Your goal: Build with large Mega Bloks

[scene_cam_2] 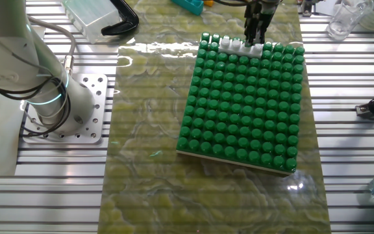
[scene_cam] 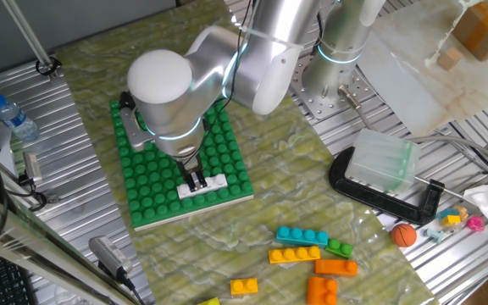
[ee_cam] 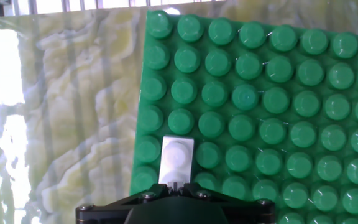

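A white brick point(scene_cam: 203, 185) point(scene_cam_2: 241, 45) point(ee_cam: 177, 158) sits on the green baseplate point(scene_cam: 159, 182) point(scene_cam_2: 245, 104) point(ee_cam: 278, 106), one row in from its edge. My gripper point(scene_cam: 195, 179) point(scene_cam_2: 254, 40) point(ee_cam: 176, 184) stands straight over this brick. Its fingers are close together and their tips are well above the brick's studs. In the hand view only one end stud shows; the gripper body hides the other studs. Loose Mega Bloks lie on the mat: cyan point(scene_cam: 302, 235), yellow point(scene_cam: 294, 254), green point(scene_cam: 340, 248), orange point(scene_cam: 335, 267).
More loose bricks lie by the near edge: orange point(scene_cam: 322, 290) and yellow point(scene_cam: 244, 286). A black clamp point(scene_cam: 379, 193) with a clear box point(scene_cam: 383, 161) sits to the right, with a small orange ball point(scene_cam: 404, 234) near it. A water bottle point(scene_cam: 13, 117) lies at the left.
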You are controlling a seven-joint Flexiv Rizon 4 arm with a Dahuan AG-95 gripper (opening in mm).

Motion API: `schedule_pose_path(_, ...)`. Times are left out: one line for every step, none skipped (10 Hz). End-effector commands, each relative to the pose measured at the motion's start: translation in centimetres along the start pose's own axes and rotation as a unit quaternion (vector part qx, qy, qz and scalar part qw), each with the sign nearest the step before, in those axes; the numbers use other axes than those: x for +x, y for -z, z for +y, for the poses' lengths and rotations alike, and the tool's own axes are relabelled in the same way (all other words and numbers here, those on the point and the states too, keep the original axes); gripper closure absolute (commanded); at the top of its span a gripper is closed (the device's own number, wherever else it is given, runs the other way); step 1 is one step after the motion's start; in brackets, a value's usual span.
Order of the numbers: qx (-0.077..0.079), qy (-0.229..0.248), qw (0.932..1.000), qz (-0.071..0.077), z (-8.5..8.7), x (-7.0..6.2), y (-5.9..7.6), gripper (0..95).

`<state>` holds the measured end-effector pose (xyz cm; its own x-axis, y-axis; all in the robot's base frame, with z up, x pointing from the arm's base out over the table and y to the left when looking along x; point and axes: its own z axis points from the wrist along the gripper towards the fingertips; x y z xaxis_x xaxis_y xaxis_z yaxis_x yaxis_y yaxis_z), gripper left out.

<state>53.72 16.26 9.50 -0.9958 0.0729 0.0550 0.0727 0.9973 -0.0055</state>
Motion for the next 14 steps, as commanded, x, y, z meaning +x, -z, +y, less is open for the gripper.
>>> schedule_pose_path(0.003,0.004,1.0000,0.006,0.0,-0.3,-4.2,95.0)
schedule_pose_path(0.003,0.007,1.0000,0.007,-0.1,-0.4,-4.6,95.0)
schedule_pose_path(0.000,0.006,0.9999,0.008,-0.1,-0.5,-5.2,95.0)
schedule_pose_path(0.000,0.006,0.9999,0.009,0.0,-0.7,-5.8,95.0)
schedule_pose_path(0.001,0.004,1.0000,0.009,0.3,-0.8,-6.8,95.0)
schedule_pose_path(0.001,0.004,1.0000,0.009,0.5,-0.9,-7.1,95.0)
schedule_pose_path(0.002,0.008,0.9999,0.008,0.7,-0.9,-7.6,95.0)
schedule_pose_path(0.002,0.010,0.9999,0.010,0.7,-0.9,-7.4,95.0)
schedule_pose_path(0.002,0.011,0.9999,0.011,0.7,-0.9,-7.1,95.0)
schedule_pose_path(0.002,0.012,0.9999,0.011,0.8,-0.8,-6.6,95.0)
schedule_pose_path(0.002,0.012,0.9999,0.012,0.8,-0.7,-6.0,95.0)
schedule_pose_path(0.002,0.014,0.9998,0.014,0.6,-0.6,-5.2,95.0)
schedule_pose_path(-0.002,0.015,0.9996,0.023,0.7,-0.2,-3.8,95.0)
schedule_pose_path(-0.002,0.014,0.9995,0.027,0.8,0.0,-3.0,95.0)
